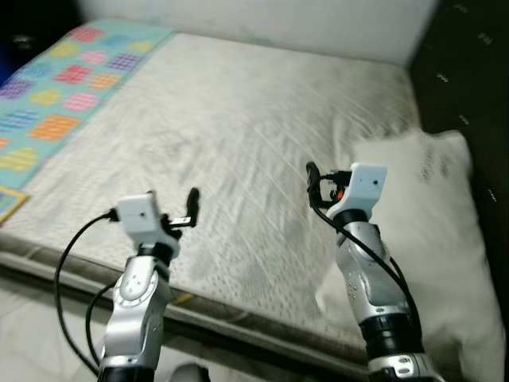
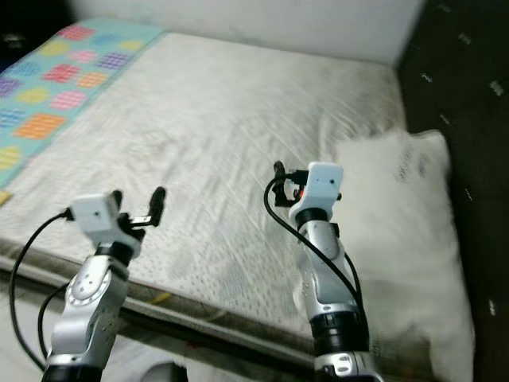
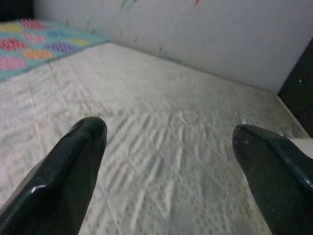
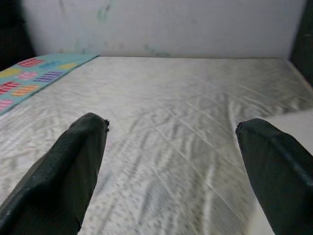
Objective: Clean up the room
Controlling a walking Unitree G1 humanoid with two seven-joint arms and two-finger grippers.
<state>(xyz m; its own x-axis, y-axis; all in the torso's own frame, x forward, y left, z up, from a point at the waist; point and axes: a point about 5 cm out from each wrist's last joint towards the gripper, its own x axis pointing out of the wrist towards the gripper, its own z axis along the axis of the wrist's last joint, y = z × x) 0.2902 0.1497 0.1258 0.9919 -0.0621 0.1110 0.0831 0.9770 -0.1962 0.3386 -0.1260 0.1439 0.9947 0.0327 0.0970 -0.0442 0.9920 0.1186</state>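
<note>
A bare white quilted mattress [image 1: 238, 135] filled the scene, with a white pillow [image 1: 433, 231] lying at its right side against a dark headboard [image 1: 469, 72] and a blanket of coloured squares [image 1: 56, 87] at its far left. The left gripper [image 1: 171, 208] was raised over the mattress's near edge with its two black fingers spread apart and empty. The right gripper [image 1: 324, 179] was raised beside the pillow, its fingers [image 4: 63, 171] likewise wide apart, holding nothing.
</note>
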